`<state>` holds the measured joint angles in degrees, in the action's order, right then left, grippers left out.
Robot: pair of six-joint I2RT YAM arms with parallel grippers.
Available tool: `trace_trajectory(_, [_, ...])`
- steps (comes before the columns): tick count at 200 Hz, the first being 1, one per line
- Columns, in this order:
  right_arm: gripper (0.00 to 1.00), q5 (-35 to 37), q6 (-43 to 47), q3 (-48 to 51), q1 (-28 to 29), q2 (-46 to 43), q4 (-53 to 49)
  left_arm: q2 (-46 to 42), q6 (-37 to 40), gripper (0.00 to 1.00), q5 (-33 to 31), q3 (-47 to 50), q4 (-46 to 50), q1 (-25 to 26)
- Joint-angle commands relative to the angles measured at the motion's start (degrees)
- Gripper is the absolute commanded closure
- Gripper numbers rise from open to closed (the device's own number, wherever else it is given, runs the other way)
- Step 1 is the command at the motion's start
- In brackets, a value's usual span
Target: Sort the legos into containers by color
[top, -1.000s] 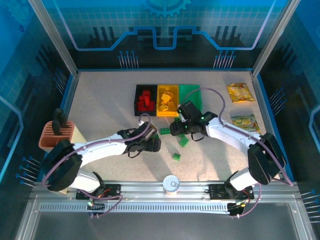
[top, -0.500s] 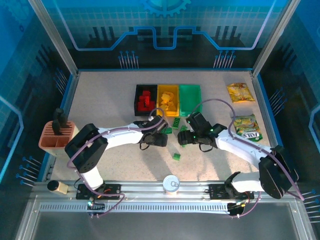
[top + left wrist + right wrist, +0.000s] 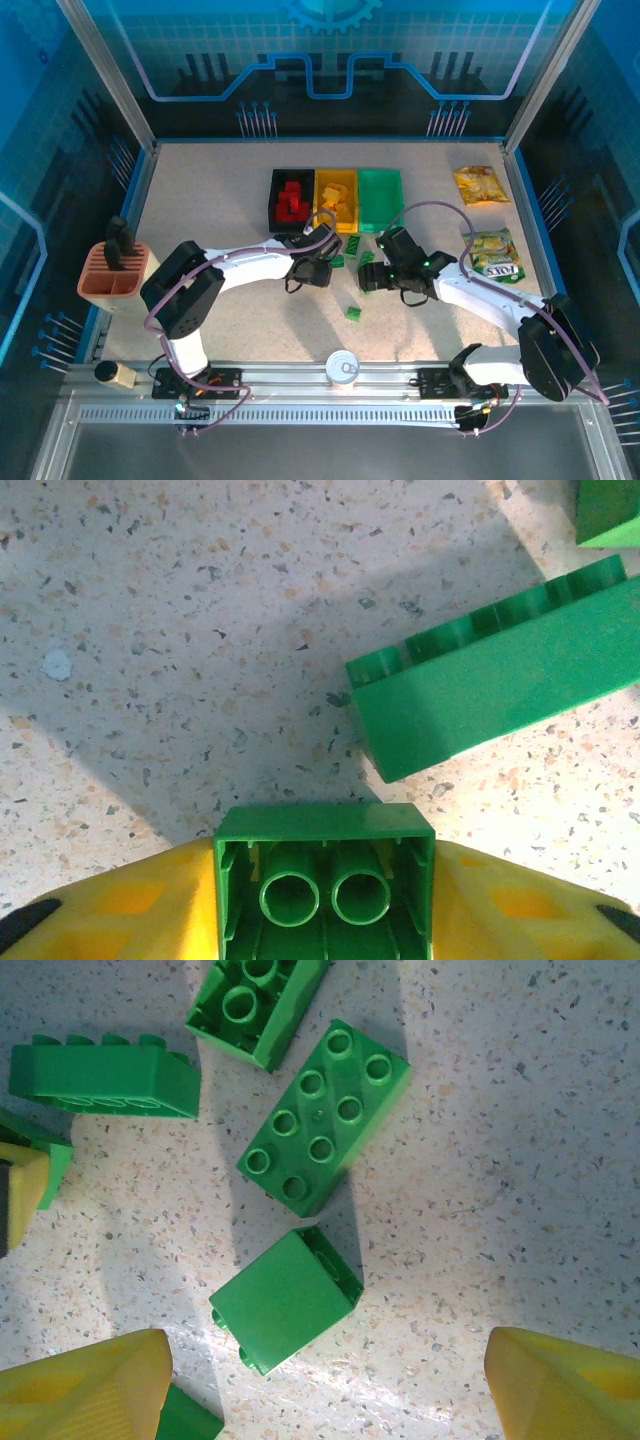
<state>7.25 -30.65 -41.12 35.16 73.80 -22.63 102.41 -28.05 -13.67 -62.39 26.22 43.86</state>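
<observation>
Clearly left gripper (image 3: 325, 912) clamps a green lego (image 3: 325, 832), right gripper (image 3: 330, 1378) gapes wide

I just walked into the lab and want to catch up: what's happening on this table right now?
Two robot arms are sorting lego bricks into colored bins. The left fingers are closed on a green brick, next to a long green brick. The right fingers are open, hovering over loose green bricks. Red bricks sit in the black bin and yellow bricks in the yellow bin. The green bin looks empty so far.
</observation>
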Motion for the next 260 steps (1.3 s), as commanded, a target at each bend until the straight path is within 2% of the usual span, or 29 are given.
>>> trace_trajectory(1, [0.17,0.1,-0.8,1.2,-1.0,-1.9,0.5,-2.2,1.3,0.54,-0.9,-1.5,2.4,-0.3])
trace_trajectory(82, [0.17,1.1,-1.2,4.2,-3.0,-8.2,-1.4,-6.0,3.0,0.54,0.0,-5.8,3.0,-0.3])
trace_trajectory(120, [0.17,2.4,-3.0,6.8,-3.5,-11.7,-2.1,-4.5,4.9,0.54,0.9,-12.6,3.4,-0.3])
trace_trajectory(199, [0.16,7.3,-7.7,13.9,-4.3,-25.0,-6.1,7.9,6.2,0.54,6.1,-31.9,3.7,-0.7])
trace_trajectory(260, [0.16,6.0,-7.3,16.1,-5.2,-30.7,-8.8,20.7,5.4,0.54,8.7,-50.5,7.0,-2.8])
